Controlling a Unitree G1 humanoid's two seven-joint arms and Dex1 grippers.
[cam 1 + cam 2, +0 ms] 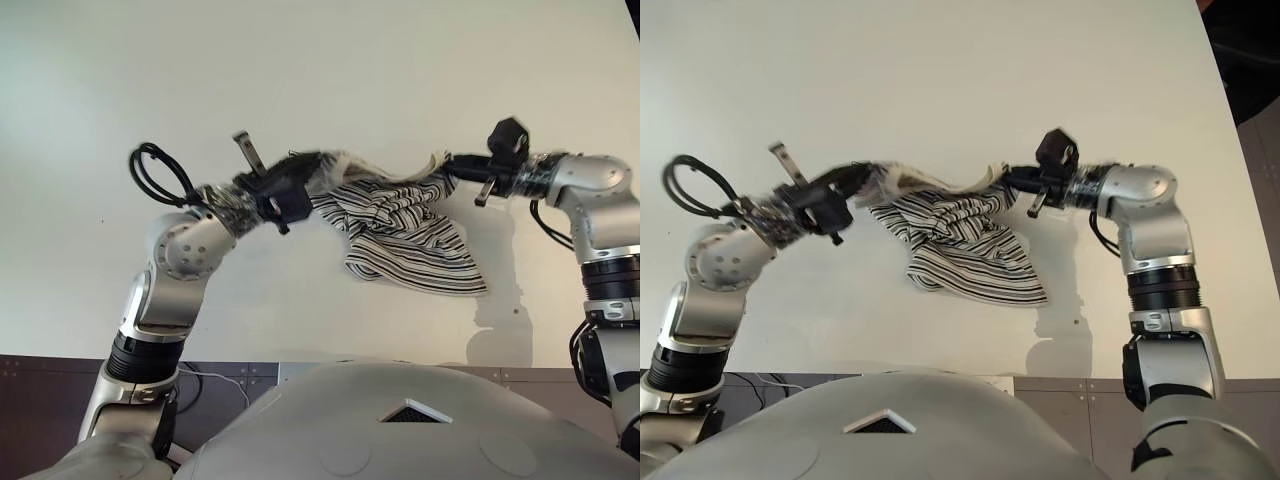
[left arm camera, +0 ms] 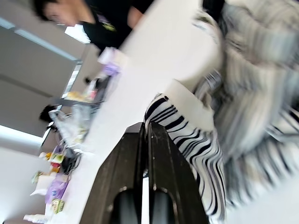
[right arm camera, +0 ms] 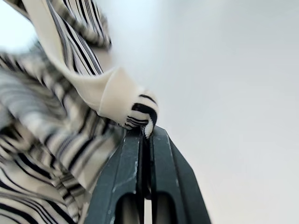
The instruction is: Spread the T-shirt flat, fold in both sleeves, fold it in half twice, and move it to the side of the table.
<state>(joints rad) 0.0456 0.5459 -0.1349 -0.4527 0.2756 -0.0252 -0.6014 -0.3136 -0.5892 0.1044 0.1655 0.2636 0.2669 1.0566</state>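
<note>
A black-and-white striped T-shirt (image 1: 400, 232) with cream trim hangs crumpled between my two arms above the white table (image 1: 300, 80). My left gripper (image 1: 318, 165) is shut on the shirt's left end, with striped cloth pinched between its dark fingers (image 2: 161, 154). My right gripper (image 1: 447, 165) is shut on the shirt's right end, clamping a cream-edged fold (image 3: 133, 109). The shirt's lower part sags down to the tabletop (image 1: 980, 270) between the grippers.
The white table spreads wide on all sides of the shirt. Its near edge (image 1: 230, 358) runs just in front of me, with dark floor beyond the right edge (image 1: 1250, 70). Cluttered shelves and a person show far off in the left wrist view.
</note>
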